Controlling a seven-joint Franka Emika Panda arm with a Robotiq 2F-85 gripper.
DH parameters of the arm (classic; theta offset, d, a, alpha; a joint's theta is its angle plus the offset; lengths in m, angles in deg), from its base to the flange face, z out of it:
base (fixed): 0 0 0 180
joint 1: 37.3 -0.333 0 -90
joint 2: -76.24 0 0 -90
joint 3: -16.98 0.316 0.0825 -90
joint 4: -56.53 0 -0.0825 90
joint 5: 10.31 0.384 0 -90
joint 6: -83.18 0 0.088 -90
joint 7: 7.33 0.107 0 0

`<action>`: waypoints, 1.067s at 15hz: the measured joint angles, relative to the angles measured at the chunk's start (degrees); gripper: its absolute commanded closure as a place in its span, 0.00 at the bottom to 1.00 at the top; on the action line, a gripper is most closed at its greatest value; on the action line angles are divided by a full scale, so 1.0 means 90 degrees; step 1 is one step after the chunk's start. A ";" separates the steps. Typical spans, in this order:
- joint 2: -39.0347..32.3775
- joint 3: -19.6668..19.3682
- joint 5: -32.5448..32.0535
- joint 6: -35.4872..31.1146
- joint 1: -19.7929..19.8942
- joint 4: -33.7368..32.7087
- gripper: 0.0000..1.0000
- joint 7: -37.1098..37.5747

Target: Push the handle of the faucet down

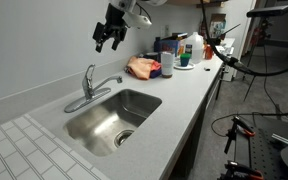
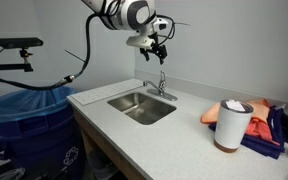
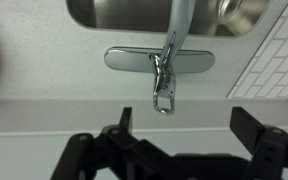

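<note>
The chrome faucet (image 1: 87,95) stands behind the steel sink (image 1: 134,100) on a grey counter, and it shows in both exterior views (image 2: 161,90). Its short handle (image 1: 88,72) rises upright from the body, with the thin spout (image 1: 110,80) reaching over the basin. In the wrist view the handle (image 3: 164,88) points toward the camera above the oblong base (image 3: 124,60). My gripper (image 1: 108,40) hangs in the air above the faucet, apart from it (image 2: 156,52). Its two fingers are spread wide and empty (image 3: 184,125).
An orange cloth (image 1: 142,67), a cup (image 1: 167,63) and bottles crowd one end of the counter. A white cup (image 2: 231,125) stands near the counter's front. White tiles (image 1: 14,150) border the sink. A blue bin (image 2: 29,125) stands beside the counter.
</note>
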 measured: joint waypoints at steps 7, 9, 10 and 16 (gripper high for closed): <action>-0.0681 0.0024 -0.0007 -0.0701 -0.0089 -0.0575 0.00 0.0000; -0.0901 0.0024 -0.0020 -0.0935 -0.0118 -0.0733 0.00 -0.0003; -0.1012 0.0024 -0.0028 -0.1021 -0.0134 -0.0821 0.00 -0.0003; -0.1669 0.0013 -0.0159 -0.1488 -0.0247 -0.1400 0.00 0.0000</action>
